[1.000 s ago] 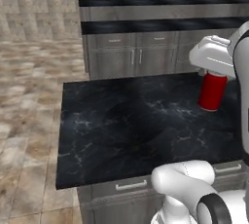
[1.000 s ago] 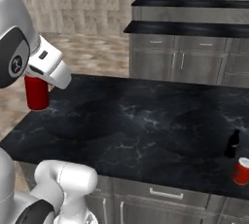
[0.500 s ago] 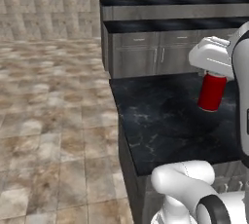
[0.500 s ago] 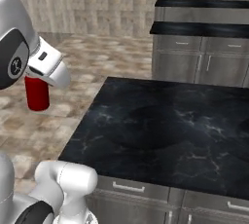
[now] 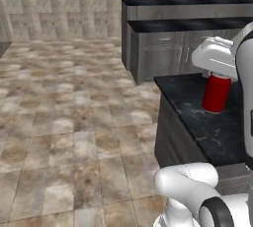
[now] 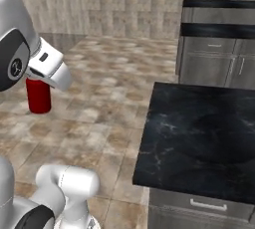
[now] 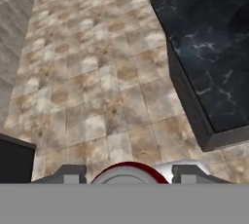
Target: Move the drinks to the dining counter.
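Base has been swung left, block's corner now at right, w/ red can (image 5: 216, 93) kept pinched upright betw. gripper (image 7: 127, 173) fingers for carrying to dining counter (image 6: 219, 29).

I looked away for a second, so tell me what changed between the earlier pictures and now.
The base drove on, so the whole scene slid: the black-topped block now sits off to the right, with tiled floor to its left. The bottle and second can at the block's far end have left the picture. Unchanged: the claw holds the red can in the air as before.
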Tool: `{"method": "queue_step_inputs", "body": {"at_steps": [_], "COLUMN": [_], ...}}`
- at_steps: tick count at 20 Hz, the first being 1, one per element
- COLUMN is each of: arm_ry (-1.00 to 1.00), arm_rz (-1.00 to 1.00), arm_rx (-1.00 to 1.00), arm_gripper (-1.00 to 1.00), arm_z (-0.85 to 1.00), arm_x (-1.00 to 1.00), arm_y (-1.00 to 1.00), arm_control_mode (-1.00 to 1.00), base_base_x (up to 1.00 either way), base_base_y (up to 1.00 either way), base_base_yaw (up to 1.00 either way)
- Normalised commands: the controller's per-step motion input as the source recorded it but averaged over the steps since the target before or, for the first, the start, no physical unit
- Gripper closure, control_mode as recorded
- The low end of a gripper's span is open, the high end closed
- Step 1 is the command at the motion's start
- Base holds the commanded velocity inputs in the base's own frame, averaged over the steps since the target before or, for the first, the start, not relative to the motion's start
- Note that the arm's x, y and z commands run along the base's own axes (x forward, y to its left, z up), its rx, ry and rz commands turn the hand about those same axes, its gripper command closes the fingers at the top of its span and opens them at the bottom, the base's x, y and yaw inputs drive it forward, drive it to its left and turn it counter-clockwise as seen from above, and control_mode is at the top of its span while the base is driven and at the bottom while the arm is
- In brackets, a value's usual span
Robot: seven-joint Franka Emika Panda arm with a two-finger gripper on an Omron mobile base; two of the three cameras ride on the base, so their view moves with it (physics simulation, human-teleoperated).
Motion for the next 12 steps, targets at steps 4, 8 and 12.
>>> {"method": "queue_step_inputs", "body": {"at_steps": [4, 8, 12], "arm_ry": [0.00, 0.00, 0.00], "arm_rz": [0.00, 0.00, 0.00], "arm_rx": [0.00, 0.00, 0.00], "arm_gripper": [1.00, 1.00, 1.00], "arm_z": [0.00, 0.00, 0.00], "arm_x": [0.00, 0.00, 0.00], "arm_y": [0.00, 0.00, 0.00], "arm_control_mode": [1.00, 1.00, 1.00], "base_base_x": [0.92, 1.00, 1.00], "base_base_y": [1.00, 0.70, 0.10], "base_base_yaw": [-0.02, -0.04, 0.00]}}
